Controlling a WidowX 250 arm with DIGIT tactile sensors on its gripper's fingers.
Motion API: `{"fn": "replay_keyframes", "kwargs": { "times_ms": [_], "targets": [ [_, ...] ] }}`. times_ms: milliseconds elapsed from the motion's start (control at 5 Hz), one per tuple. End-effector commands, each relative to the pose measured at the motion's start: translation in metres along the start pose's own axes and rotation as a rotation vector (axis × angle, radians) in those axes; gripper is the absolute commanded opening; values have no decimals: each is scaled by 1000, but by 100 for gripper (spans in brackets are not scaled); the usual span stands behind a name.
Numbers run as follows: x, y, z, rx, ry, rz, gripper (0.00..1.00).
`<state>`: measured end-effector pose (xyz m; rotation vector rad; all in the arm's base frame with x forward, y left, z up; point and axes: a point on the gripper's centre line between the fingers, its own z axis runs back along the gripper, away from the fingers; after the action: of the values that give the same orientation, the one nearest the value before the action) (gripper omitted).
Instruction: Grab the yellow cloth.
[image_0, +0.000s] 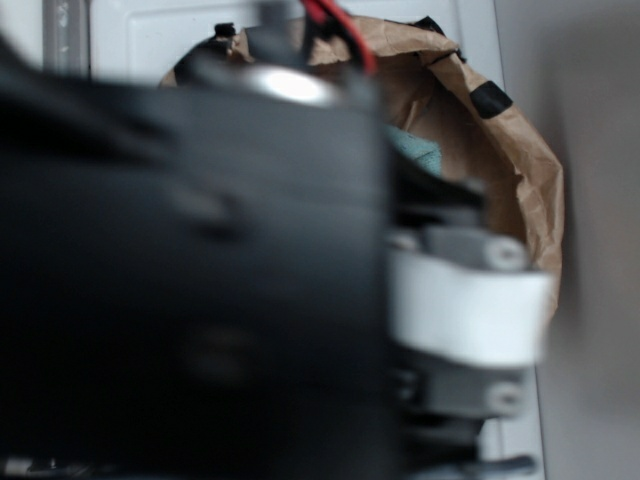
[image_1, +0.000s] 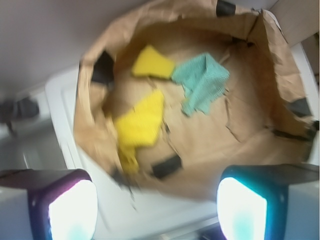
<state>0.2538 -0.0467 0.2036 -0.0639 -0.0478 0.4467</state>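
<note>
**While two yellows wait in one bag, a gripper hovers spread above them**

As the wrist view looks down into a crumpled brown paper bag (image_1: 250, 145) lined with black tape patches, the robot's gripper (image_1: 157, 207) hangs with its two glowing pads spread wide apart, nothing between them. The bright yellow fuzzy cloth (image_1: 141, 122), folded to a rough triangle, lies on the bag's floor toward the left wall, well short of the pads. Near it, further back, sits a smooth yellow foam sponge block (image_1: 150, 63), touching a teal ribbed cloth (image_1: 205, 82).

The main hazard is a mix-up: both yellow items share a colour and lie close together, so a descent aimed slightly too far back could close on the sponge instead. A second risk is the bag's left wall, which leans beside the cloth; a pad coming down there may snag paper or tape and drag the bag. The soft cloth may also slip from a shallow pinch.

From the exterior view, the blurred black robot arm (image_0: 190, 280) blocks nearly everything, leaving only the bag's rim and a sliver of teal visible.
</note>
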Motion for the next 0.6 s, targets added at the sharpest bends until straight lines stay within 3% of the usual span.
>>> {"fn": "replay_keyframes", "kwargs": {
  "times_ms": [0, 200, 400],
  "targets": [
    [22, 48, -78, -94, 230, 553, 100],
    [9, 54, -105, -137, 294, 749, 100],
    [3, 26, -126, -260, 376, 752, 100]
  ]
}}
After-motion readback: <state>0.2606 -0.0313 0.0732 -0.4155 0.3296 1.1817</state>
